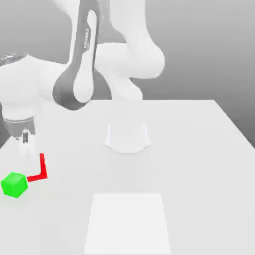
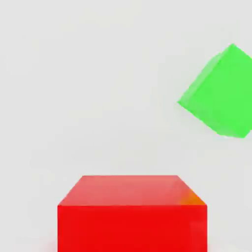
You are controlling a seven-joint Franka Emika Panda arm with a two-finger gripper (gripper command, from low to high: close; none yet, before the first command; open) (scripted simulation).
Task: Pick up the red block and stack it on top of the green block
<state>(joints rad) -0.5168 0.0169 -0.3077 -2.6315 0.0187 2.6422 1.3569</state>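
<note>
In the exterior view, the arm (image 1: 84, 74) reaches over to the exterior view's left, its hand (image 1: 20, 127) pointing down above the pale surface (image 1: 194, 174). The jaws (image 1: 34, 166) are closed on the red block (image 1: 45, 173); their pale shape covers most of it, leaving a bright L along its side and lower edge. The green block (image 1: 14, 185) sits just beside it, farther toward the exterior view's left, turned so that a corner edge faces the camera. Whether the red block touches the surface, I cannot tell.

In the hand view, the red block lies square to the camera, two faces in sight, with an orange tint at one corner. The green block is apart from it, turned at an angle and partly cut off by the frame.
</note>
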